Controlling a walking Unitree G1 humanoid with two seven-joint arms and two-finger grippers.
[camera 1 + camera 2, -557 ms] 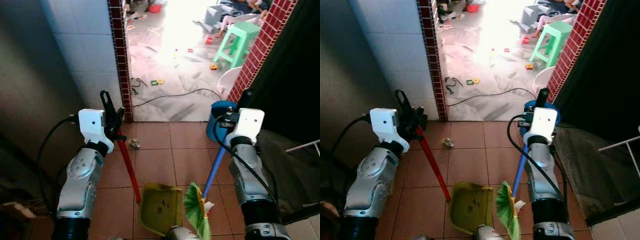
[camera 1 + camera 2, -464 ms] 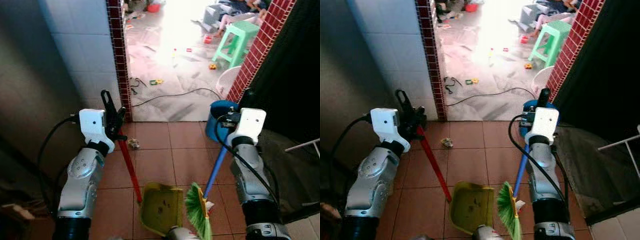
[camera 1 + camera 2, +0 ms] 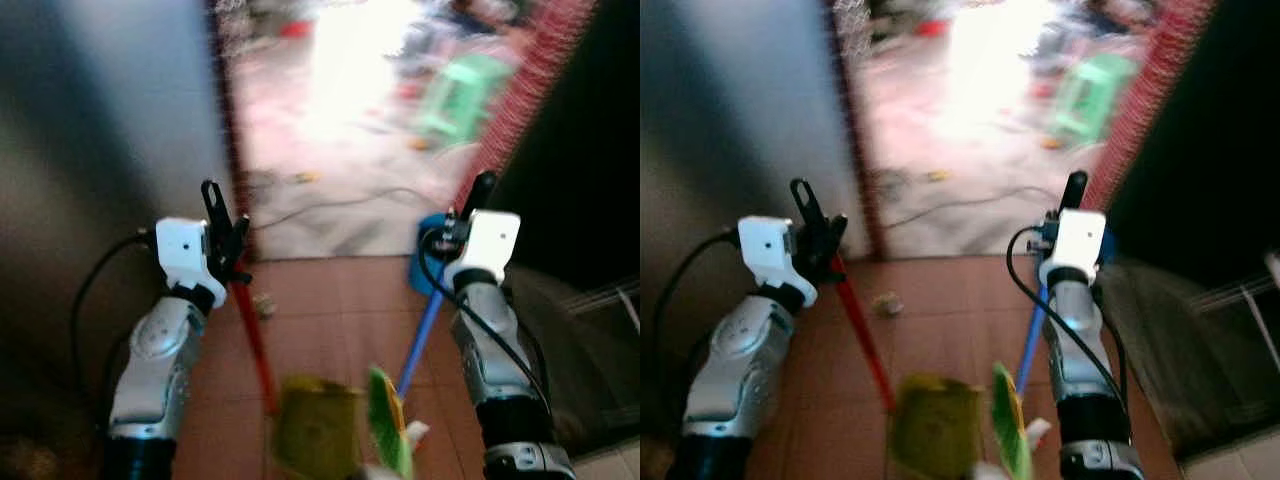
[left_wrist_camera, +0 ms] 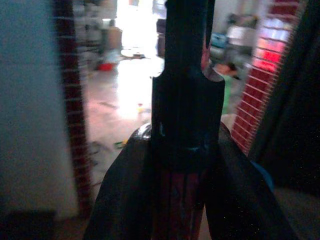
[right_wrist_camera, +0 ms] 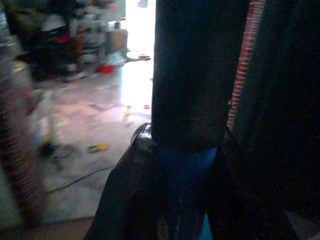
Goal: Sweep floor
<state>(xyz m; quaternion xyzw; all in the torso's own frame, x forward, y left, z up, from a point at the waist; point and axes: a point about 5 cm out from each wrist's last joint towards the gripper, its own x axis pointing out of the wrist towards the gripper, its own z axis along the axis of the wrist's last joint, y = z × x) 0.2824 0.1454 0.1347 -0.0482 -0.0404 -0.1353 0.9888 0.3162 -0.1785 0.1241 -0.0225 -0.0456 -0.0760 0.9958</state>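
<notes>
My left gripper [image 3: 226, 222] is shut on the red handle [image 3: 254, 338] of a yellow dustpan [image 3: 314, 432], which rests on the tiled floor in front of me. My right gripper [image 3: 472, 206] is shut on the blue handle [image 3: 420, 336] of a broom; its green bristles [image 3: 384, 422] stand just right of the dustpan. In the left wrist view the red handle [image 4: 180, 200] runs between the black fingers. The blue handle [image 5: 185, 175] does the same in the right wrist view. A small crumpled scrap [image 3: 265, 303] lies on the tiles beyond the dustpan. The head views are blurred.
A doorway opens ahead between a tiled wall [image 3: 120, 120] on the left and a red brick pillar [image 3: 530, 90] on the right. A blue bucket [image 3: 418, 268] stands by the pillar. Beyond the doorway lie a black cable [image 3: 350, 198], small toys and a green stool [image 3: 465, 85].
The whole picture has turned blurred and shifted a little, so the camera is moving. Both grippers keep their hold, and the broom head still sits just right of the dustpan.
</notes>
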